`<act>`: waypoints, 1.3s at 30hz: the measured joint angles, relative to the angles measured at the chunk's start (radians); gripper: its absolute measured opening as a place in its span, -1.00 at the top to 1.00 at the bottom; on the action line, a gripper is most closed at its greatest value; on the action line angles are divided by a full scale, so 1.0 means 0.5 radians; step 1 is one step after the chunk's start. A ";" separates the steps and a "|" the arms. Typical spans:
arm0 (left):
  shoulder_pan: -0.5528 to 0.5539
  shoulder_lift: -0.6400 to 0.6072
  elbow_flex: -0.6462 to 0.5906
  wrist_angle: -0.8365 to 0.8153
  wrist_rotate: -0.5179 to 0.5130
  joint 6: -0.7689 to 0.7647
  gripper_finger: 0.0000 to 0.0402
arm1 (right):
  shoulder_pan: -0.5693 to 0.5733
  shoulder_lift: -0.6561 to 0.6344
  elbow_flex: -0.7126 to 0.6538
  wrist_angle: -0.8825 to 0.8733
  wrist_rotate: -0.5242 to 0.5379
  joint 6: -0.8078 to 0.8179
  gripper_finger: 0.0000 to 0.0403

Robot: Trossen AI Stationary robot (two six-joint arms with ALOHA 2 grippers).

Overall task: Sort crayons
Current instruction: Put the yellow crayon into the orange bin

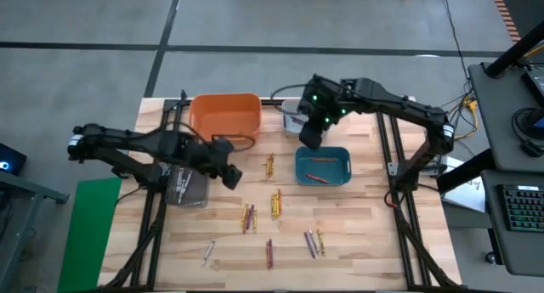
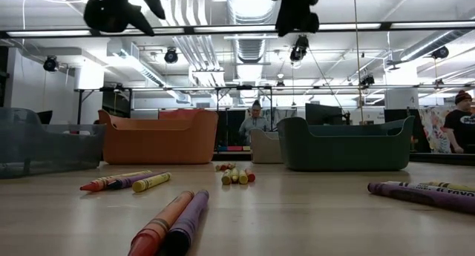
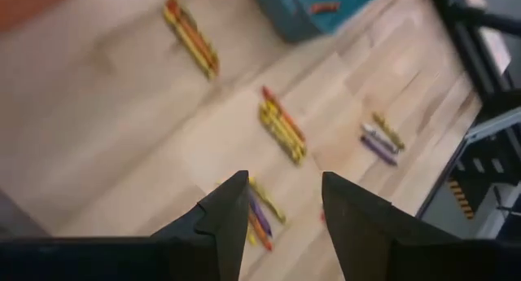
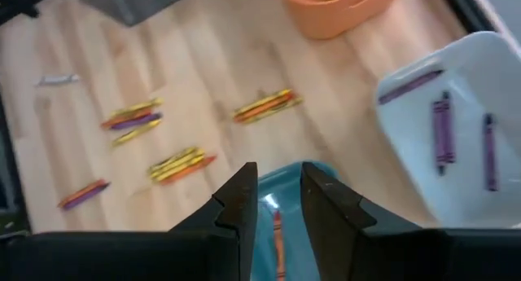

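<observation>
- Wooden table [image 1: 357, 233] carries scattered crayons [image 1: 275, 203] between an orange bin [image 1: 225, 115] and a teal bin [image 1: 323, 166].
- Right gripper [image 1: 311, 137] hovers over the teal bin's edge, fingers apart, holding nothing.
- Left gripper [image 1: 229, 176] hangs partly open beside the grey bin [image 1: 188, 188].
</observation>
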 joint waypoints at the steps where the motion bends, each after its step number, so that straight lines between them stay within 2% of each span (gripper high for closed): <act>1: -0.036 0.020 0.000 -0.005 -0.002 -0.046 0.31 | 0.038 -0.005 -0.002 -0.001 0.000 0.016 0.59; 5: -0.173 0.137 0.001 -0.008 -0.007 -0.191 0.31 | 0.188 -0.035 -0.007 -0.001 0.022 0.080 0.59; 11: -0.321 0.353 0.000 -0.017 -0.006 -0.473 0.31 | 0.386 -0.073 -0.019 -0.002 0.256 0.135 0.59; 15: -0.400 0.479 0.000 -0.017 -0.005 -0.627 0.31 | 0.455 -0.080 -0.022 -0.002 0.284 0.164 0.59; 25: -0.512 0.784 0.001 -0.006 -0.004 -0.804 0.31 | 0.481 -0.080 -0.093 -0.001 0.320 0.177 0.59; 39: -0.526 1.055 0.001 0.058 -0.058 -0.788 0.31 | 0.481 -0.080 -0.120 0.015 0.320 0.196 0.59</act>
